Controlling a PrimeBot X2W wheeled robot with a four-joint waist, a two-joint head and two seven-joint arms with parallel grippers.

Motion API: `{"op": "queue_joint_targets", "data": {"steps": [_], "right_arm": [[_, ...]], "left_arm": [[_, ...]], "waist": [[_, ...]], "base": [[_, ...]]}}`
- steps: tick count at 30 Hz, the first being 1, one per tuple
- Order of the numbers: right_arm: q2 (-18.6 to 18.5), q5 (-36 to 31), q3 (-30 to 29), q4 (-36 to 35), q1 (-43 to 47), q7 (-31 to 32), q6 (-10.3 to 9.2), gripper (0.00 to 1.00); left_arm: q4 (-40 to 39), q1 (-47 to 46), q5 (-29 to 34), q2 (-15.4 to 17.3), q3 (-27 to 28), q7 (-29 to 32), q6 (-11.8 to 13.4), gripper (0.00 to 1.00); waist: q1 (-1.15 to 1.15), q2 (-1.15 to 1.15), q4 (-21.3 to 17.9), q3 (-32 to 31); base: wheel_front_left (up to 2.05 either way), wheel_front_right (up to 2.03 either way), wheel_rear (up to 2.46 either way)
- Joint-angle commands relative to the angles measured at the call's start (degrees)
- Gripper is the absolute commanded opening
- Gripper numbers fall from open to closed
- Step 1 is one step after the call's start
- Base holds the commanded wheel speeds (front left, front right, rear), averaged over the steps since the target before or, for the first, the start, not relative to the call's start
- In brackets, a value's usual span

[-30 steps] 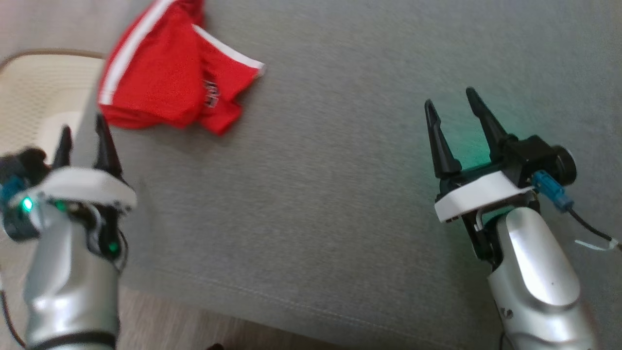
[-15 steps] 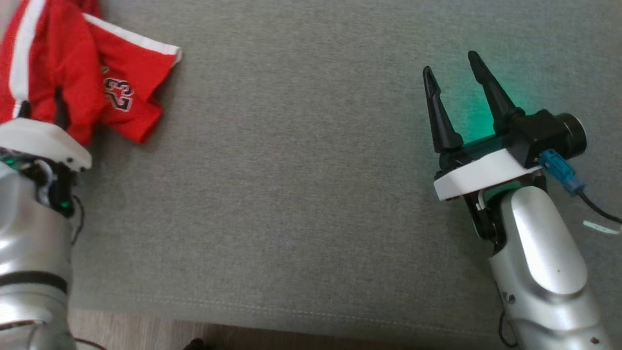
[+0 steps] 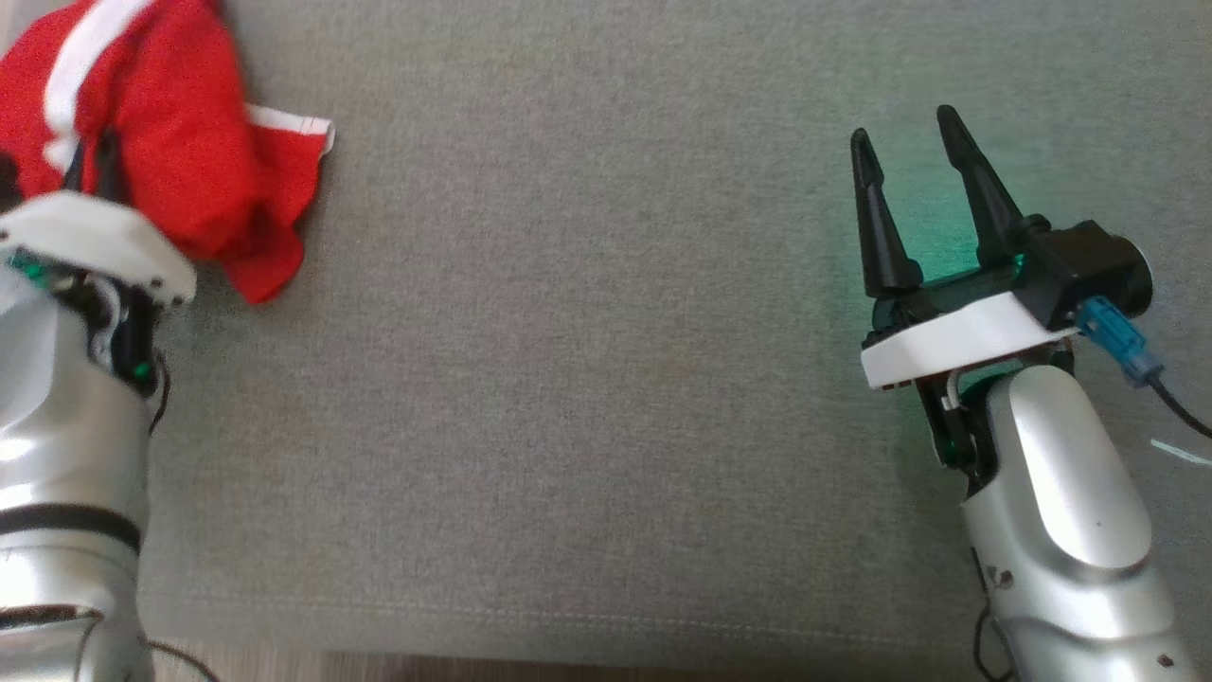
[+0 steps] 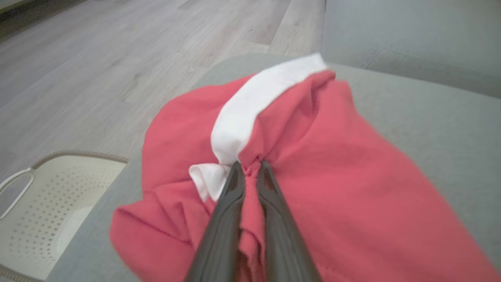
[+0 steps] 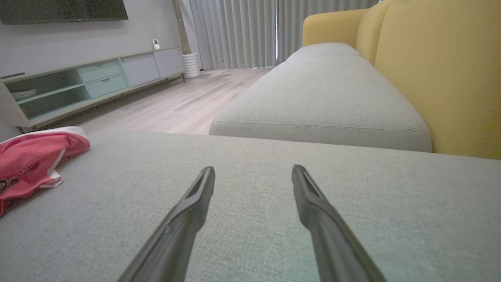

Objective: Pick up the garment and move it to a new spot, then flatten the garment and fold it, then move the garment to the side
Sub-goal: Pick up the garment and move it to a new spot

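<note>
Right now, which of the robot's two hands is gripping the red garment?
The left hand: it is pinched shut on the red garment beside its white stripe. The right hand stands open over the grey cushion, holding nothing.

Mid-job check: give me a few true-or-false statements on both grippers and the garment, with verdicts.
1. The left gripper is shut on the garment. True.
2. The right gripper is open and holds nothing. True.
3. The garment lies in the basket. False: it is on the grey cushion; the basket stands beside the cushion.
4. The garment is blue. False: it is red with a white band.
5. The right gripper touches the garment. False: it hangs over bare cushion, well apart from the garment.
</note>
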Motion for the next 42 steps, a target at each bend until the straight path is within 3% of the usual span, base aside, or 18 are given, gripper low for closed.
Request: {"op": "queue_joint_targets", "data": {"steps": [1, 8, 16, 28, 33, 34, 35, 36, 37, 42], "right_arm": [[0.42, 0.62, 0.82, -1.27, 0.40, -0.92, 0.36, 1.00], [0.42, 3.22, 0.47, 1.49, 1.43, -2.85, 0.36, 1.00], [0.42, 5.78, 1.40, 3.89, 2.42, -4.36, 0.36, 1.00], [0.42, 7.61, 1.42, 5.80, 3.93, -5.04, 0.36, 1.00], [0.42, 7.85, 1.51, 5.65, 4.67, -5.07, 0.36, 1.00], [0.42, 7.87, 1.39, 5.53, 4.86, -5.08, 0.36, 1.00], [0.42, 7.91, 1.37, 5.37, 5.07, -5.08, 0.36, 1.00], [0.42, 7.87, 1.38, 5.21, 5.28, -5.08, 0.36, 1.00], [0.42, 7.87, 1.38, 5.21, 5.28, -5.08, 0.36, 1.00], [0.42, 7.60, 0.92, 4.93, 6.12, -5.08, 0.36, 1.00]], "left_arm": [[-2.95, -2.43, -0.04, 2.37, 0.20, -0.85, -0.33, 0.00], [-11.48, -2.30, -2.90, 0.04, -6.50, -1.17, -0.34, 0.00], [-19.27, 1.50, -6.36, -4.15, -15.68, -1.19, -0.34, 0.00], [-24.71, 6.88, -10.82, -11.18, -29.83, -1.17, -0.35, 0.00], [-25.36, 9.34, -11.63, -11.61, -32.99, -1.19, 0.24, 0.00], [-25.50, 9.99, -11.39, -11.63, -33.35, -1.19, 0.68, 0.08], [-25.63, 10.74, -11.21, -11.64, -33.41, -1.19, 1.28, 0.58], [-25.88, 11.45, -10.78, -11.65, -33.21, -1.19, 2.20, 1.00], [-25.88, 11.45, -10.78, -11.65, -33.21, -1.19, 2.20, 1.00], [-29.93, 16.95, -7.68, -10.23, -29.48, -1.20, 7.17, 1.00]], "waist": [[-0.01, 0.00, -0.67, -1.23], [-0.01, 0.00, -3.97, -4.56], [-0.01, 0.00, -10.88, -7.44], [-0.01, 0.00, -20.38, -10.21], [-0.01, 0.00, -20.97, -10.92], [-0.01, 0.00, -20.75, -11.10], [-0.01, 0.00, -20.46, -11.29], [-0.01, 0.00, -20.09, -11.52], [-0.01, 0.00, -20.09, -11.52], [-0.01, 0.00, -17.52, -12.72]], "base": [[0.00, 0.00, 0.00], [0.00, 0.00, 0.00], [0.00, 0.00, 0.00], [0.00, 0.00, 0.00], [0.00, 0.00, 0.00], [0.00, 0.00, 0.00], [0.00, 0.00, 0.00], [0.00, 0.00, 0.00], [0.00, 0.00, 0.00], [0.00, 0.00, 0.00]]}}
